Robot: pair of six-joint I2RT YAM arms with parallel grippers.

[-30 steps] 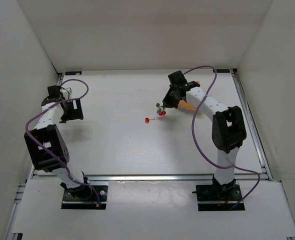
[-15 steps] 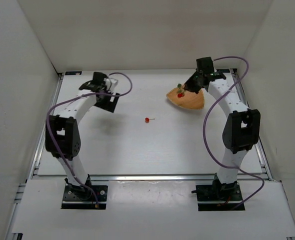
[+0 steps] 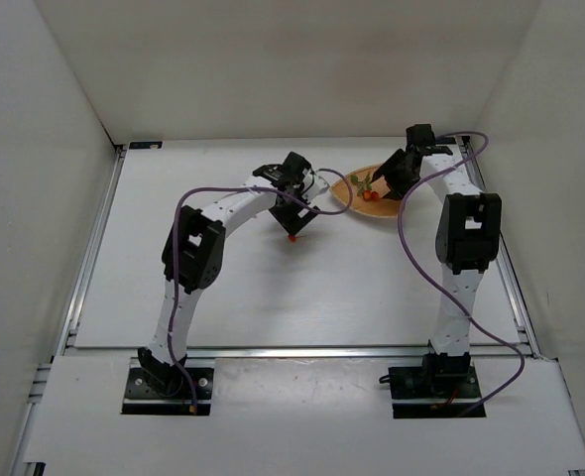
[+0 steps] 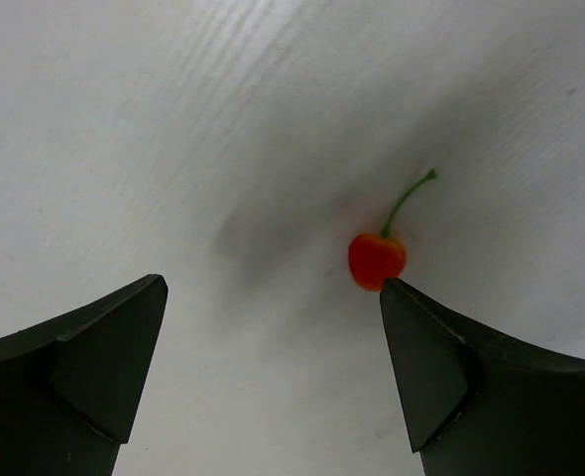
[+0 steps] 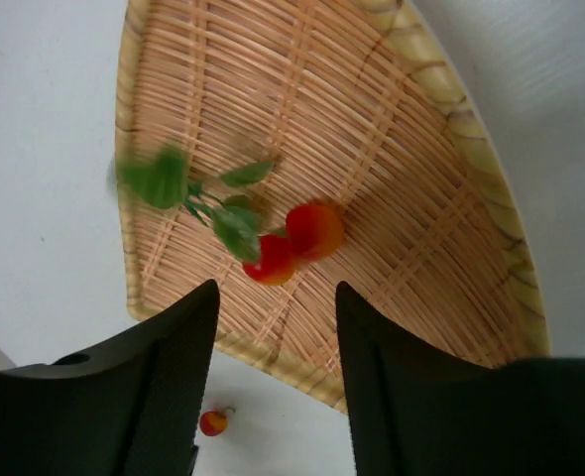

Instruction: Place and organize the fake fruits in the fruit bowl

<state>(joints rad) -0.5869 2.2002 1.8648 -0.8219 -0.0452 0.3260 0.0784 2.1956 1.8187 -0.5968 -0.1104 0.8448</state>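
White walls point(image 3: 273, 59) box in a pale tabletop point(image 3: 223, 297) where two robot arms work side by side. At the far right, the fruit bowl point(image 5: 392, 149), a woven tan dish, holds a cluster of fake fruits point(image 5: 294, 243): two red-orange berries on a leafy green stem, the leaves blurred. The right arm point(image 3: 466, 228) hangs over the dish, the right jaws parted and gripping nothing, the cluster lying on the weave just beyond their tips. Near the tabletop's middle, the left arm point(image 3: 233, 203) reaches over a single berry point(image 4: 376, 260) that lies outside the bowl, its green stem pointing away. The left jaws are spread wide over the tabletop, the berry just beside one tip; whether they touch cannot be told.
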